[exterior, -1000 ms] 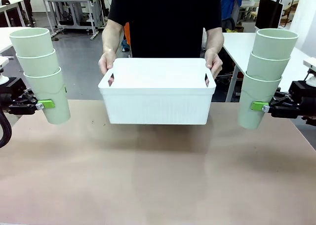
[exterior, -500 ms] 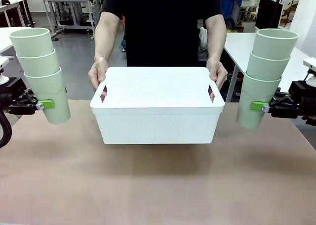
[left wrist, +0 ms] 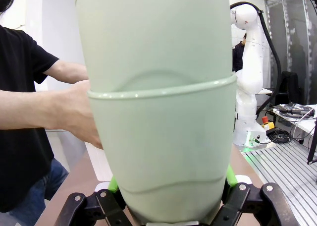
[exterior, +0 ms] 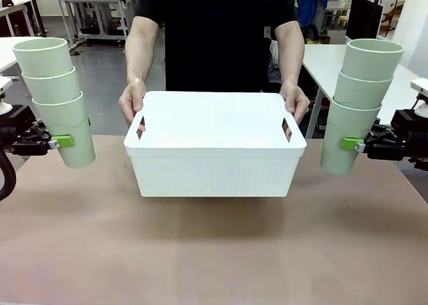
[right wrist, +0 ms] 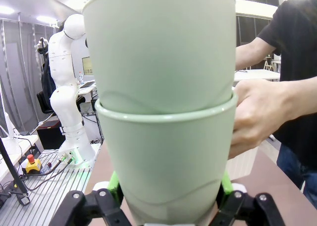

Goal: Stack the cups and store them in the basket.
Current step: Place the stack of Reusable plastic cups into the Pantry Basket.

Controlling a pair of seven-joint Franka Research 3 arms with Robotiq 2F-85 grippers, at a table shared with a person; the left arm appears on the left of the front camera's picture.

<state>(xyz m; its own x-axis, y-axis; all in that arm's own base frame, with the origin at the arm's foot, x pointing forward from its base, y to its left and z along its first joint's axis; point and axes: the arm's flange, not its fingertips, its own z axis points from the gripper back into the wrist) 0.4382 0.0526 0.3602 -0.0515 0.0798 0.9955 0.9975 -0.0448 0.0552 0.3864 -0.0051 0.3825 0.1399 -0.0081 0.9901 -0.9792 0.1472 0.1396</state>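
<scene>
The brown table (exterior: 214, 251) spreads across the front view, and we see a person (exterior: 221, 31) in a black top standing at its far side. At the middle of the table's far half is the basket (exterior: 214, 164), white and ribbed, with a hand (exterior: 132, 99) at the rim of one short end and the other hand (exterior: 295, 101) at the opposite rim, each just above a cut-out slot. Its base hangs above the table. We see nothing inside it from this angle. To either side, well apart from the basket, stand the cups in two nested sets of three. The left stack (exterior: 57, 101) leans a little outward at its top, and the right stack (exterior: 358, 104) leans outward the other way. The left gripper (exterior: 67, 142) is clamped on the lowest cup of the left stack, near that cup's middle, and the right gripper (exterior: 348, 144) grips the lowest cup of the right stack likewise. In both wrist views we see green pads (left wrist: 113, 185) pressed against the bottom cup's sides.
</scene>
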